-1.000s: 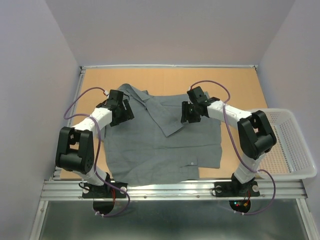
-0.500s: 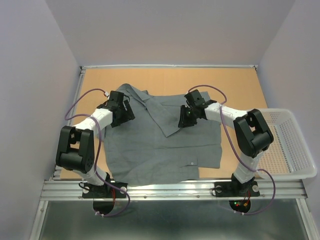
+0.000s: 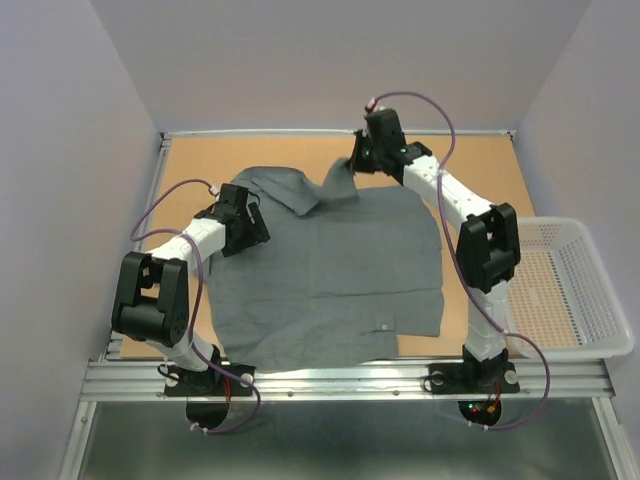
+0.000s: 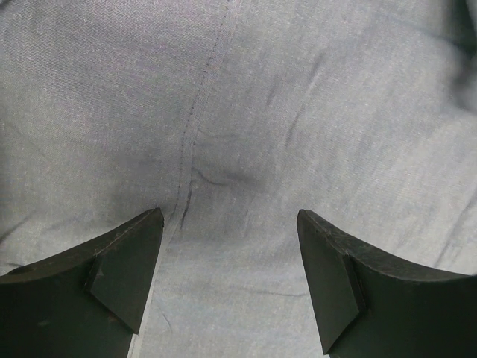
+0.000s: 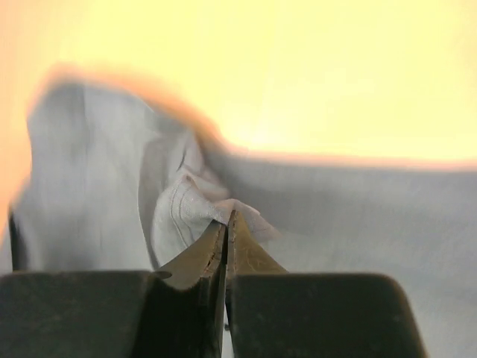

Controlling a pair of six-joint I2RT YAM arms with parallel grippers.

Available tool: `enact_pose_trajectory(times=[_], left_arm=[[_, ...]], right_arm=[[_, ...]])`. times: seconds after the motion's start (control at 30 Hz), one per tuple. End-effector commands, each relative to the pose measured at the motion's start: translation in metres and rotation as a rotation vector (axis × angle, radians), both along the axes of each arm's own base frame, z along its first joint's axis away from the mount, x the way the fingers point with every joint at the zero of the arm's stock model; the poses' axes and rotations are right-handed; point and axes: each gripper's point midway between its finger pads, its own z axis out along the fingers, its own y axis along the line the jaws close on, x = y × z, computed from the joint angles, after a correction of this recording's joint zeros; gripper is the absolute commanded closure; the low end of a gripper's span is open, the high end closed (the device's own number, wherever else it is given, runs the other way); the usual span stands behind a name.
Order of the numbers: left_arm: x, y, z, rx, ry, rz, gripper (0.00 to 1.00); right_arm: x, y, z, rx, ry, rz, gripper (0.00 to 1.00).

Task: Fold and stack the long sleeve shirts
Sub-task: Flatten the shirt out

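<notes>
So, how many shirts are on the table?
1. The grey shirt lies spread over the middle of the table, part of it pinched by the right gripper. Another could be hidden underneath.

In the right wrist view the shirt (image 5: 89, 179) and worktop (image 5: 313, 67) blur; right fingers run off the bottom edge.

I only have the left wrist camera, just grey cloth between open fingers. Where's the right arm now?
Observer: The right pincer is above the shirt's far edge.
Operator: Holding anything?
Observer: Yes, it is shut on a bit of the shirt.
Operator: Where on the shirt is my left pincer?
Observer: Over the shirt's edge on the left arm's side, nearer than the collar.
</notes>
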Motion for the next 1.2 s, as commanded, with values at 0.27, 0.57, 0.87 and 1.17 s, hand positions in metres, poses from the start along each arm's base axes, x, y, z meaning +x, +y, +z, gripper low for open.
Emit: enact_pose_trajectory(times=[0.27, 0.57, 0.87, 1.17], left_arm=[[-0.007, 0.0, 0.02, -0.008, -0.058, -0.013, 0.16], [-0.003, -0.001, 0.013, -0.01, -0.035, -0.003, 0.16], [0.008, -0.01, -0.007, -0.027, 0.028, -0.012, 0.17], [0.049, -0.023, -0.029, -0.043, 0.076, -0.03, 0.19]], right_arm=[[0.118, -0.039, 0.116, -0.026, -0.421, -0.177, 0.13], [-0.004, -0.073, 0.01, -0.109, -0.105, -0.106, 0.14], [-0.135, -0.115, -0.085, -0.143, 0.22, -0.15, 0.18], [-0.113, -0.131, -0.138, -0.264, 0.298, -0.227, 0.2]])
